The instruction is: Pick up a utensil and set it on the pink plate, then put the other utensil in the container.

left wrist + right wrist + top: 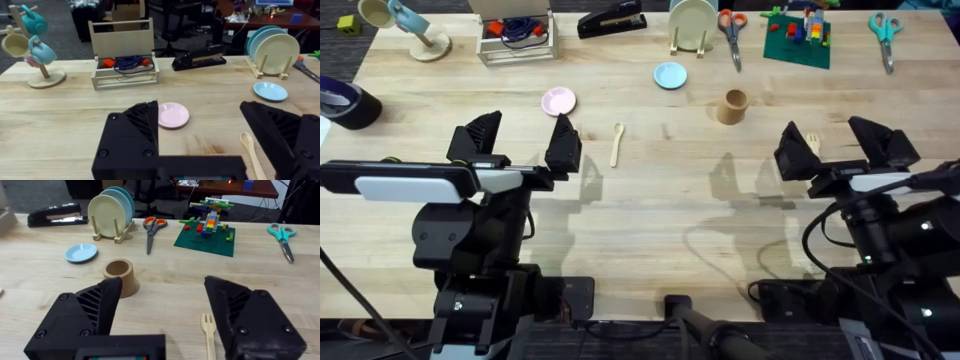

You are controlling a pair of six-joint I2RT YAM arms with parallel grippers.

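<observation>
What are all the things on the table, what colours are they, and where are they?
wooden spoon: 1, pale wood, mid-table, just right of the left end effector
wooden fork: 1, pale wood, between the right end effector's fingers, on the table
pink plate: 1, pink, behind the left end effector
blue plate: 1, light blue, centre back
cup: 1, tan-brown, right of centre
plate rack: 1, wood with pale green plates, back edge
stapler: 1, black, back edge
scissors: 2, orange-handled and teal-handled, back right
brick board: 1, green with coloured bricks, back right
mug tree: 1, wood with mugs, back left
cable box: 1, back left
tape roll: 1, dark, left edge
left end effector: 1, black, open
right end effector: 1, black, open
</observation>
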